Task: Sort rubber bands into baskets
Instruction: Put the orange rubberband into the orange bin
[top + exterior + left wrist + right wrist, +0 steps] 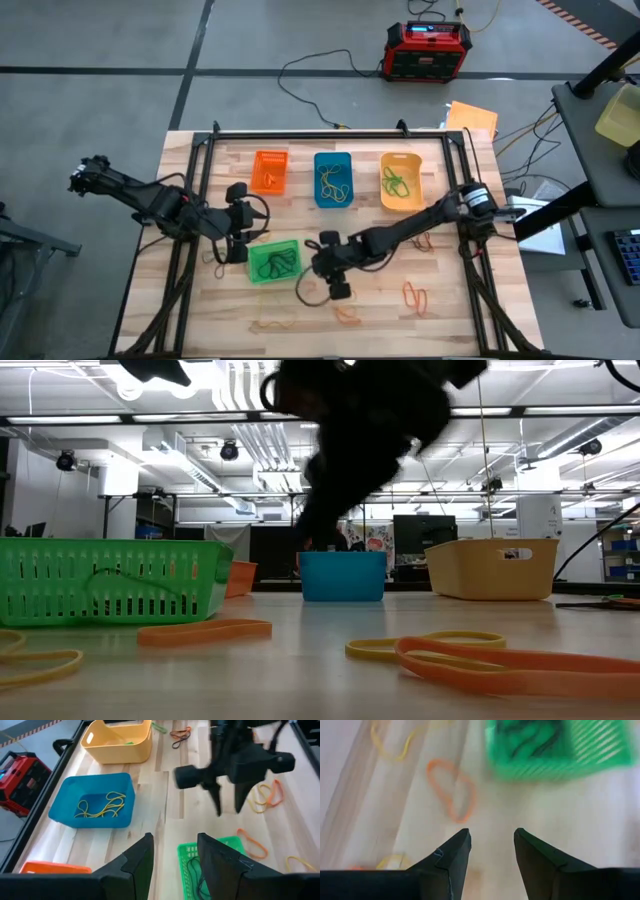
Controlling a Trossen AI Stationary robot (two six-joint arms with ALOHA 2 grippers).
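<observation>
I had the right gripper (491,851) parted and empty, hovering over bare wood, the orange rubber band (453,789) lying flat just ahead of its tips and the green basket (559,747) beyond. It looked feather-light, limp and thin; I judged one finger should slip under a strand and pinch it. My left gripper (174,859) waited open beside that basket.

A pale wooden slatted table (200,160) is carrying four small plastic baskets: orange (270,171), blue (333,179) and yellow-orange (401,181) sitting in a row, bright green (273,261) nearer. Loose orange rubber bands (415,296) are lying directly on its planks.
</observation>
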